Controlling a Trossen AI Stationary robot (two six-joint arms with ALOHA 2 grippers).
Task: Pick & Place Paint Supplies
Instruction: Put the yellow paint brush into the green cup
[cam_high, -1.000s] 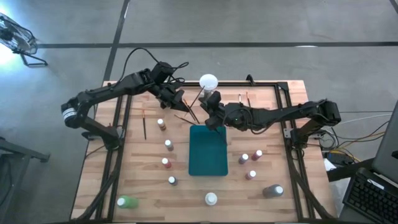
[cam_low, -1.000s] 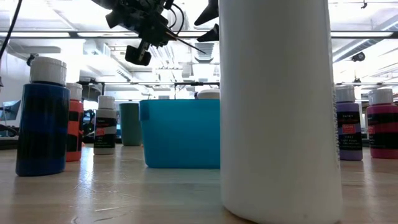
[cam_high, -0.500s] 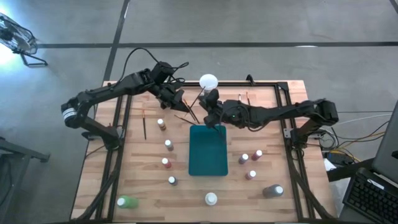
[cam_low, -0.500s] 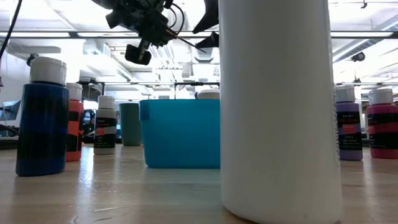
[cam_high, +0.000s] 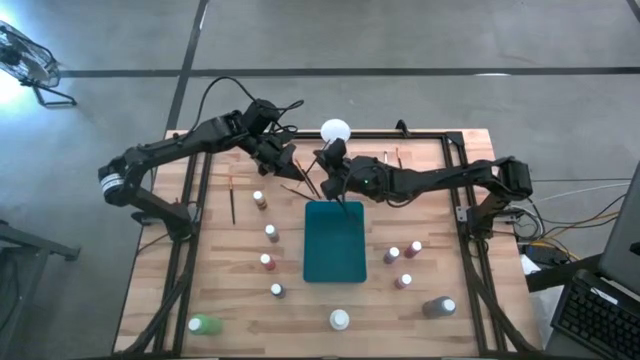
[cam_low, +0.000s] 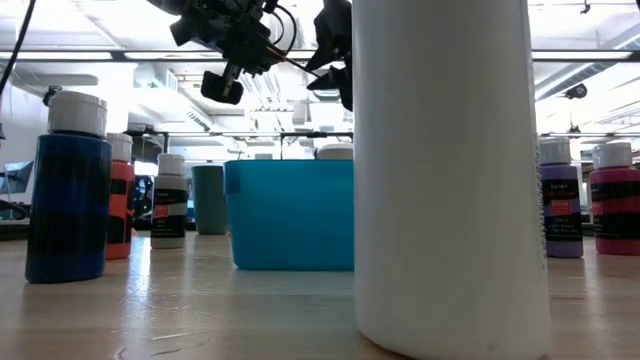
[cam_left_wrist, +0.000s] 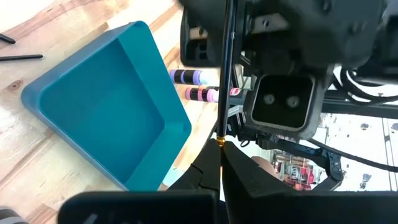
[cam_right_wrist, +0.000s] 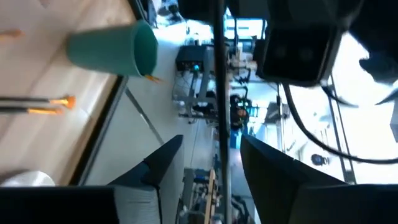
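The right arm is reaching further across the back of the table (cam_high: 420, 215) than a second ago, its right gripper (cam_high: 327, 172) now sliding in close to the left gripper (cam_high: 288, 162) above the far end of the teal tray (cam_high: 335, 262). The left arm is holding where it was, fingers clenched on a thin dark brush (cam_left_wrist: 223, 74) (its gold collar sits right at the fingertips). In the right wrist view that brush (cam_right_wrist: 217, 81) is running straight up between the right gripper's spread, still-released fingers (cam_right_wrist: 163, 163), so this is looking like a mid-air handover being lined up, not yet closed. The bottles (cam_high: 266, 262) are sitting untouched either side of the tray, and a second brush (cam_high: 232, 200) is lying on the wood at the left. The tray is showing empty, so the sorting is barely starting.
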